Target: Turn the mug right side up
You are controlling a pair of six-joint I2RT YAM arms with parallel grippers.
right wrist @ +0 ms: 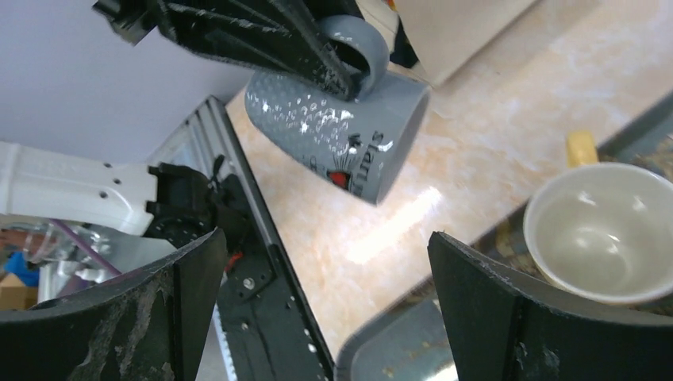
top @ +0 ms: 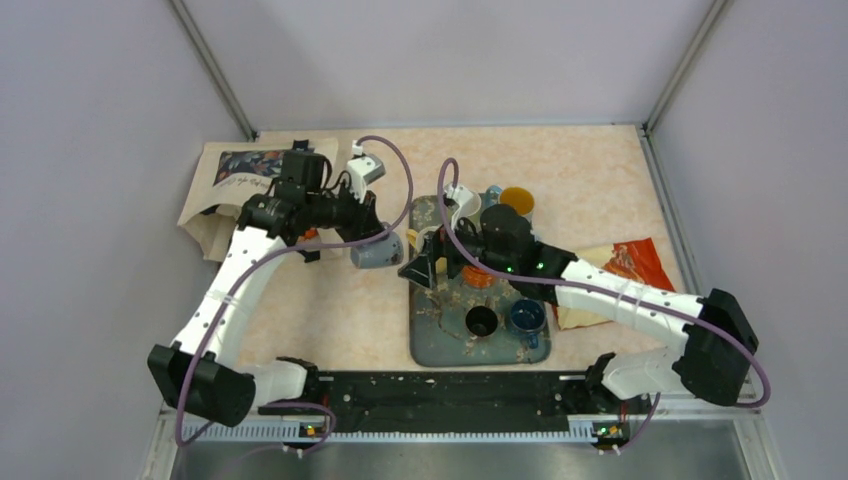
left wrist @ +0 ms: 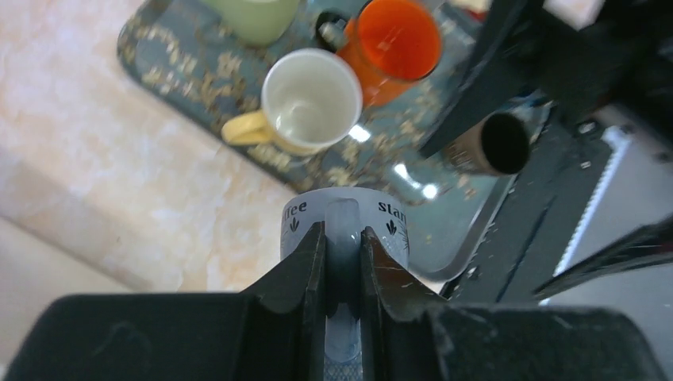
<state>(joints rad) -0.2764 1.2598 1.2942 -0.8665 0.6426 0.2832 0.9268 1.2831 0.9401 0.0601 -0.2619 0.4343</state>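
Observation:
The grey mug (top: 377,250) with black lettering hangs tilted on its side just left of the tray, above the table. My left gripper (top: 365,235) is shut on its handle; the left wrist view shows the fingers (left wrist: 305,262) pinching the handle, with the mug (left wrist: 345,214) beyond them. In the right wrist view the mug (right wrist: 341,131) has its rim pointing down and to the right. My right gripper (top: 420,268) is open and empty over the tray's left edge, jaws wide apart (right wrist: 324,236), facing the mug.
A dark patterned tray (top: 440,345) holds a cream mug with a yellow handle (left wrist: 309,99), an orange mug (left wrist: 397,44), a green mug (left wrist: 254,16), a black mug (top: 481,321) and a blue mug (top: 526,317). A paper bag (top: 230,180) lies back left and a red packet (top: 630,262) right.

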